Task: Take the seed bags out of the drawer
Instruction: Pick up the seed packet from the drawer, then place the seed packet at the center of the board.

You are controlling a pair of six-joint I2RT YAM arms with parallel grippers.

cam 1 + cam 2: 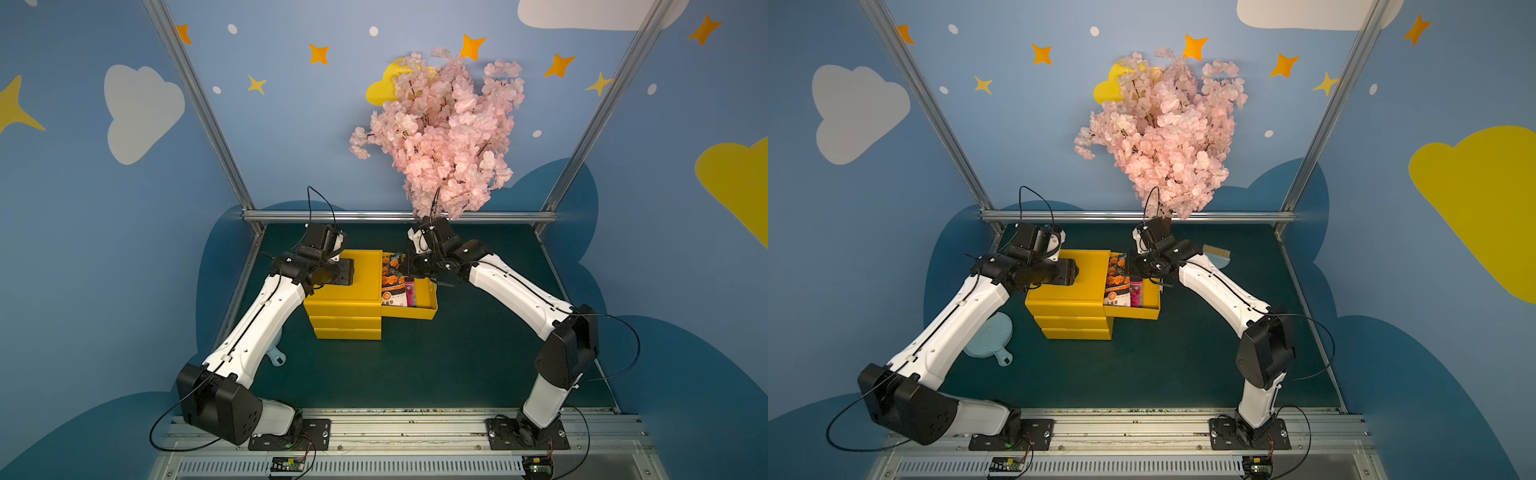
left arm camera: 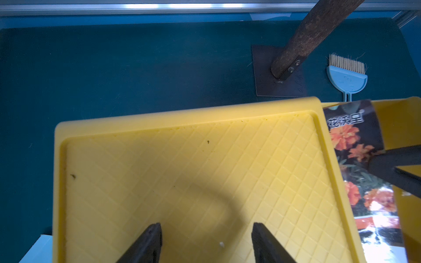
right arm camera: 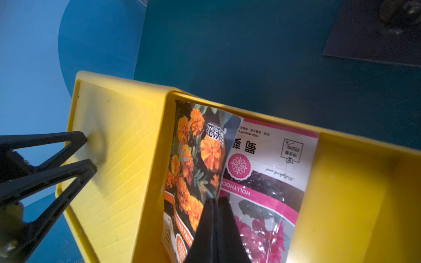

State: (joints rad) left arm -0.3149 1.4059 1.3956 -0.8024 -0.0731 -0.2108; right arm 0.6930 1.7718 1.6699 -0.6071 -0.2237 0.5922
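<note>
Right end effector (image 3: 214,202) reaches down, pinching marigold bag (image 3: 193,159).

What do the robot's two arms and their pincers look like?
Both the left arm and right arm are smooth and white between chunky black joints, with a thin black cable clipped along each. The left gripper and right gripper are matte black, each with two pointed, wedge-shaped fingers. Black base plates bolt them to a metal rail.
</note>
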